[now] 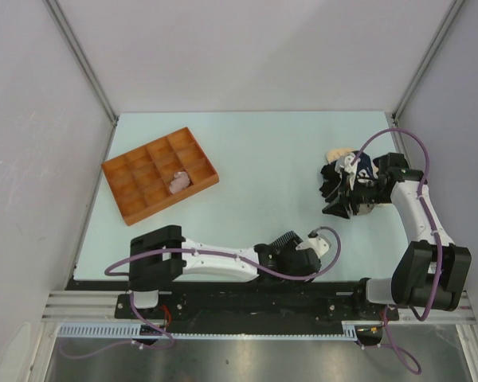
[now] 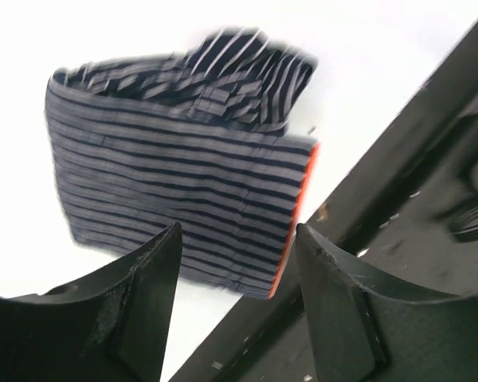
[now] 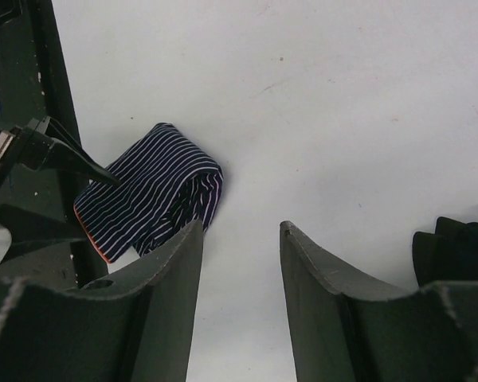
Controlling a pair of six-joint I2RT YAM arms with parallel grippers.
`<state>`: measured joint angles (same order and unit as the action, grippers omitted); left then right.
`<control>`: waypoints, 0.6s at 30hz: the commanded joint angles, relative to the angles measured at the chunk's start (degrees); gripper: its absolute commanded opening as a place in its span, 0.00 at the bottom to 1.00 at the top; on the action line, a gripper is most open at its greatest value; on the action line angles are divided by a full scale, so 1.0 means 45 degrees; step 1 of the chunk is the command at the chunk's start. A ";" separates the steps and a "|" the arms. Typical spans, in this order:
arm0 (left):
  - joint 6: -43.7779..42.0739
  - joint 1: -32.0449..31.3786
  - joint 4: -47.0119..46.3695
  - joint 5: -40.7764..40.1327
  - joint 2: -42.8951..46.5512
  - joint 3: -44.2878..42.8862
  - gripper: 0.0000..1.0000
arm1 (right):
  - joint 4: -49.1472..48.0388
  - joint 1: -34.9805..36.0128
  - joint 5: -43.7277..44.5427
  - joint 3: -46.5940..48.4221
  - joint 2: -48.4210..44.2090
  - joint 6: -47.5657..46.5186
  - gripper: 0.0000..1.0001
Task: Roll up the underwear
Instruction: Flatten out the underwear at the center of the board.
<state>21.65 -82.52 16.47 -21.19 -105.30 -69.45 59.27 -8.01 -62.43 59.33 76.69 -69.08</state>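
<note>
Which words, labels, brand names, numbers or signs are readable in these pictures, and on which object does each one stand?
No text can be read in any view.
Striped underwear: only stripes and an orange edge, no label visible.
Orange tray: no marking visible.
Left arm and right arm: no readable print; any marks are too small to tell.

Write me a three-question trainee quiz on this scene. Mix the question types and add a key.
1. True or false: the pink garment lies in a compartment of the orange tray.
2. What colour is the trim on the striped underwear? A orange, B green, C yellow.
3. Fill in the blank: the left arm's fingers are ___ (open or shut).

Key: 1 true; 2 A; 3 open.
</note>
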 commanded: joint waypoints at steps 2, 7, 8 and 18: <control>0.0794 -0.0373 0.0930 -0.1268 0.0312 -0.0019 0.63 | 0.0326 -0.0017 -0.0481 0.0116 0.0029 -0.0430 0.48; 0.1009 -0.0373 0.0579 -0.0955 0.0664 0.0822 0.54 | 0.0599 0.0158 -0.0325 0.0116 0.0146 -0.0897 0.48; 0.1009 -0.0373 0.0501 -0.0916 0.0703 0.0921 0.51 | 0.0812 0.0275 -0.0267 0.0097 0.0146 -0.1015 0.48; 0.1126 0.0482 -0.1216 -0.0138 0.2868 0.2540 0.00 | 0.2923 0.1407 0.0181 0.0097 0.0069 -0.4101 0.49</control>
<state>25.21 -83.31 15.94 -23.64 -101.54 -61.63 67.53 -3.40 -62.30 59.33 78.11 -80.27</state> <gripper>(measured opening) 0.019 0.487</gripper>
